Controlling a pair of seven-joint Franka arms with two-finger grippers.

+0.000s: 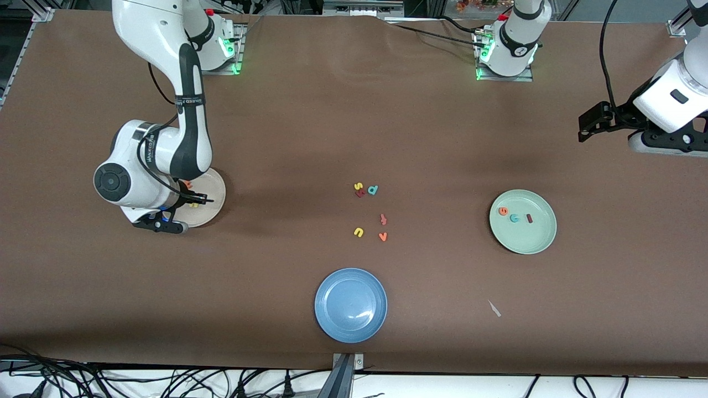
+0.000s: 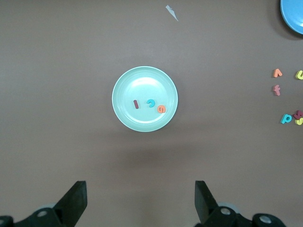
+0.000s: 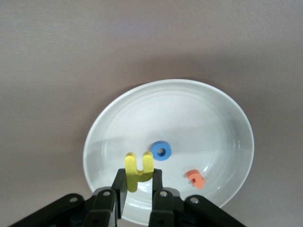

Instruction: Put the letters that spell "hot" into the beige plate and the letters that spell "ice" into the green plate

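Right tool (image 3: 138,182) grips the yellow h (image 3: 137,169) over the beige plate (image 3: 222,118) — blue o (image 3: 161,151), orange t (image 3: 195,178) inside. Left tool (image 2: 141,201) waits, jaws wide — over the tabletop (image 1: 276,121).

The table (image 1: 332,110) is plain brown, and on it lie a cream-beige plate (image 3: 213,109), a pale mint-green plate (image 1: 534,235) and a blue plate (image 1: 350,305), all without pattern. The beige plate holds a blue o (image 3: 161,151) and an orange t (image 3: 195,178), with a yellow h (image 3: 138,170) over it; the green plate holds a dark maroon i (image 1: 529,218), a teal c (image 1: 515,218) and an orange e (image 1: 503,210). Loose on the brown are a yellow s (image 1: 358,186), a dark red letter (image 1: 360,193), a teal d (image 1: 373,190), a yellow u (image 1: 359,232), an orange v (image 1: 383,236) and a dull red letter (image 1: 383,219), while the arms are white with black joints and black grippers.
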